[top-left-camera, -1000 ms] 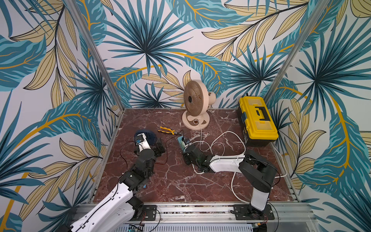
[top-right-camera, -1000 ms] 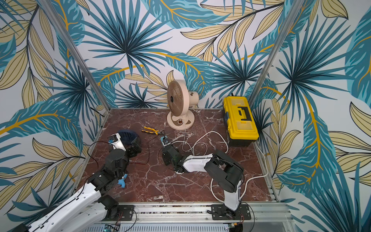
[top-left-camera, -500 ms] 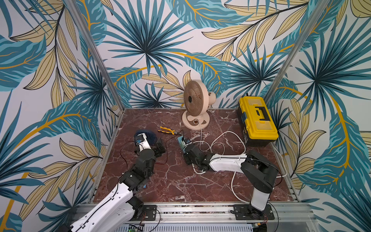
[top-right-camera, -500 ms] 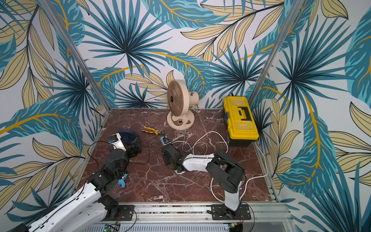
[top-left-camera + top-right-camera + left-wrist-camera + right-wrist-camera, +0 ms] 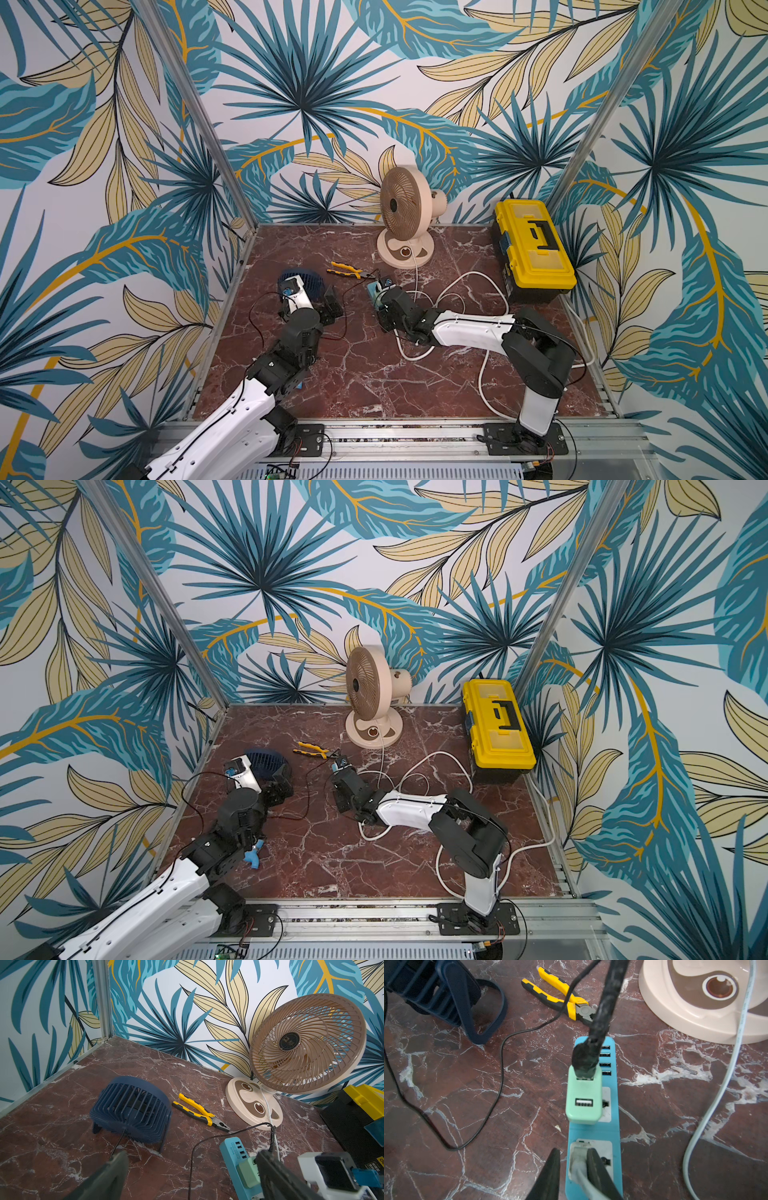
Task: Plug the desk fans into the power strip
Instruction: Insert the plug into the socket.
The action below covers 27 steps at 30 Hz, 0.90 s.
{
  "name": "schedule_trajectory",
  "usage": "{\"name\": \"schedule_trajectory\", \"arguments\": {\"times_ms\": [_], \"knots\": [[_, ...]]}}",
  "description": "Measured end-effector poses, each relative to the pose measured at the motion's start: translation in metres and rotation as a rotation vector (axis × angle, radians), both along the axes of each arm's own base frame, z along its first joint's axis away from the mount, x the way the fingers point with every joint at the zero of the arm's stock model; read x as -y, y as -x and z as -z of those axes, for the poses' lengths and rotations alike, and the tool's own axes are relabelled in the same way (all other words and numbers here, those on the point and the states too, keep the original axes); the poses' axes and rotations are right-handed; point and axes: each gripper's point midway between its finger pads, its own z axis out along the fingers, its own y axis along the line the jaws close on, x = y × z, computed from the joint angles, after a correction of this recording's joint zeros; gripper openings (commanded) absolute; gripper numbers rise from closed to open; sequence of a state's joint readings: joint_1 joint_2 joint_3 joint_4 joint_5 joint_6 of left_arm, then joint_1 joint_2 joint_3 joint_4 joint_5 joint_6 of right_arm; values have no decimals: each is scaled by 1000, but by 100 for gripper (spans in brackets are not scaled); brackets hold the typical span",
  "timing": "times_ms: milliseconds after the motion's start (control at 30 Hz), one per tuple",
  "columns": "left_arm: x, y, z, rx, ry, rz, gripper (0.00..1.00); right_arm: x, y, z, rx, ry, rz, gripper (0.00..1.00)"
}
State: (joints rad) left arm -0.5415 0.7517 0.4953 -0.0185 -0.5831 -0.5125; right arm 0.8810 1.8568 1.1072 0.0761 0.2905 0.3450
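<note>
Mid-table, between the two arms, the power strip [image 5: 593, 1132] lies flat, port end toward the pliers [image 5: 556, 991]; the beige desk fan [image 5: 401, 208] stands at the back wall beyond it; yellow toolbox [image 5: 534, 241] against the right wall, well apart; navy fan [image 5: 133, 1109] near the left edge; white cords [image 5: 469, 276] loop between strip and toolbox; bare marble table [image 5: 374, 382] toward the front rail, so most free room is there; right gripper [image 5: 572, 1150] has narrow jaws straddling a grey-white plug [image 5: 578, 1165] at the socket away from the ports; one finger [image 5: 598, 1169] touches it, the other sits just beside, so can't tell if it's clamped; green adapter [image 5: 583, 1097] fills the other socket; left gripper [image 5: 191, 1154] spread wide, empty, by the navy fan; versus a second ago, arms barely shifted and the right jaws have drawn in
</note>
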Motion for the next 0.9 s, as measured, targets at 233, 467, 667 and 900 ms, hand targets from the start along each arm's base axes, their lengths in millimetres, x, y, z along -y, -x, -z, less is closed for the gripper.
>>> {"name": "schedule_trajectory", "arguments": {"times_ms": [233,467,667,900], "knots": [[0,0,0,0,0,0,100,4,0,17,-22,38,11,19],[0,0,0,0,-4,1,100,4,-1,18,-21,39,15,5],[1,0,0,-1,-6,6,100,0,-7,20,-5,37,26,0],[8,-4,11,-38,-19,35,100,-2,-10,19,8,27,30,12]]}}
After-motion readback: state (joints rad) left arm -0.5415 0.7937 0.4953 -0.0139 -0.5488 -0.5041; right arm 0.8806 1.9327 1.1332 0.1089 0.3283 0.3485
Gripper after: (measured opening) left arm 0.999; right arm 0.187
